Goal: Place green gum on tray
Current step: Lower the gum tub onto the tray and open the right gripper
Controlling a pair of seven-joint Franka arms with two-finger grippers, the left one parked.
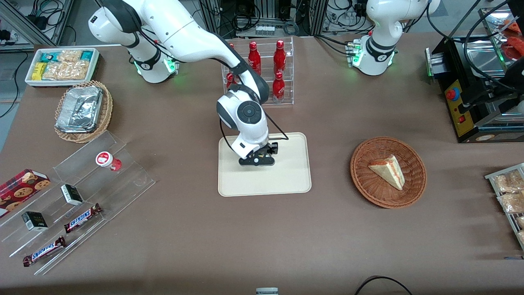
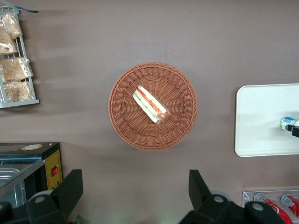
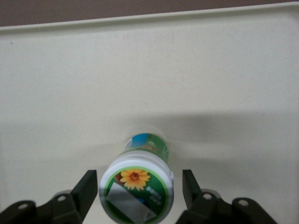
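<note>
From the front, the working arm reaches down over the tray (image 1: 286, 180), which lies on the brown table (image 1: 184, 246) nearer the camera than the clear rack of red bottles (image 1: 279, 61). The gripper (image 1: 258, 159) hangs low over the tray's middle, and the arm's wrist hides whatever sits beneath it. Toward the parked arm's end rests a wicker basket (image 1: 360, 172) with a sandwich wedge (image 1: 388, 171) in it; toward the working arm's end a red-lidded small bottle (image 1: 107, 159) lies on a clear stepped stand.

The parked arm's wrist camera catches the tray's edge (image 2: 252, 121), with a sliver of the green gum (image 2: 288, 122) on it.

On the working wrist camera the green gum (image 3: 138, 186) stands upright on the tray (image 3: 70, 84), lid (image 3: 136, 197) facing the lens, flower print showing. It sits between the two fingers (image 3: 86, 190), and there's a gap on each side, so the jaws are spread and gripping nothing
</note>
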